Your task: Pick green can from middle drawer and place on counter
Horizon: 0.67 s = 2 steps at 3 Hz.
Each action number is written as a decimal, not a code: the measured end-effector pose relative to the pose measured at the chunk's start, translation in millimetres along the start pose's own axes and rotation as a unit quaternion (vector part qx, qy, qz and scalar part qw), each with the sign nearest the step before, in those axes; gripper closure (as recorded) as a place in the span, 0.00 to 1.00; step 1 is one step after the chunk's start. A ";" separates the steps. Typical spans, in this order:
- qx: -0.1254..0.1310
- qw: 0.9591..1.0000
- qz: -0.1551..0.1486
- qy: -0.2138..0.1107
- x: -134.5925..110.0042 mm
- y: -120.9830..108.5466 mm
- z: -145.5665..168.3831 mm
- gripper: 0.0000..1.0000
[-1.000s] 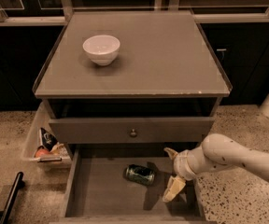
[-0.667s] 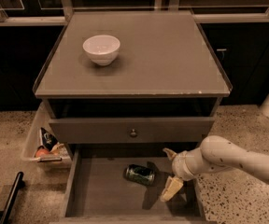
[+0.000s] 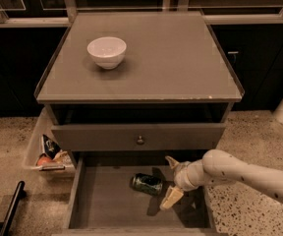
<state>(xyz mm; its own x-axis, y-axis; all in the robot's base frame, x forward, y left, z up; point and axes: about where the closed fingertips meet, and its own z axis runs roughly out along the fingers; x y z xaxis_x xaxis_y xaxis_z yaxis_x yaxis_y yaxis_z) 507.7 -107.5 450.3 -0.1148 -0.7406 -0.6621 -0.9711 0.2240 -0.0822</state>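
One small, shiny dark-green metal drink can point(image 3: 147, 183) lies on its side on the floor of the wide, shallow grey wooden middle drawer point(image 3: 107, 208), which stands pulled open. The can rests toward the drawer's back, right of its centre. The robot's two-finger gripper point(image 3: 165, 183) hangs inside the drawer just right of the can. Its pale fingers point(image 3: 171, 198) are spread apart, one toward the drawer's back and one toward its front, holding nothing; whether a fingertip touches the can cannot be told. Compared with a second ago, the gripper has slid slightly leftward across the drawer toward the can, which has not shifted. The speckled white arm point(image 3: 249, 173) comes in over the drawer's right wall. Directly above the drawer sits a closed grey drawer front point(image 3: 140, 140) with a small round knob. Above that is the cabinet's flat matte grey counter point(image 3: 181, 68), bearing a round white bowl point(image 3: 106, 51) toward its back left. Left of the drawer, a clear plastic bin point(image 3: 33, 146) holds snack packets.
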 end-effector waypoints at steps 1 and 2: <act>-0.003 1.000 -0.005 -0.005 2.8 -2.0 25.8 0.00; -0.004 1.000 -0.006 -0.013 5.7 -8.0 50.7 0.00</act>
<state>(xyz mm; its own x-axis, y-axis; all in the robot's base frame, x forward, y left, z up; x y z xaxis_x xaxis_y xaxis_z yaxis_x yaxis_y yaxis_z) 525.4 -81.4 409.4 -0.0966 -0.7260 -0.6809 -0.9743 0.2087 -0.0842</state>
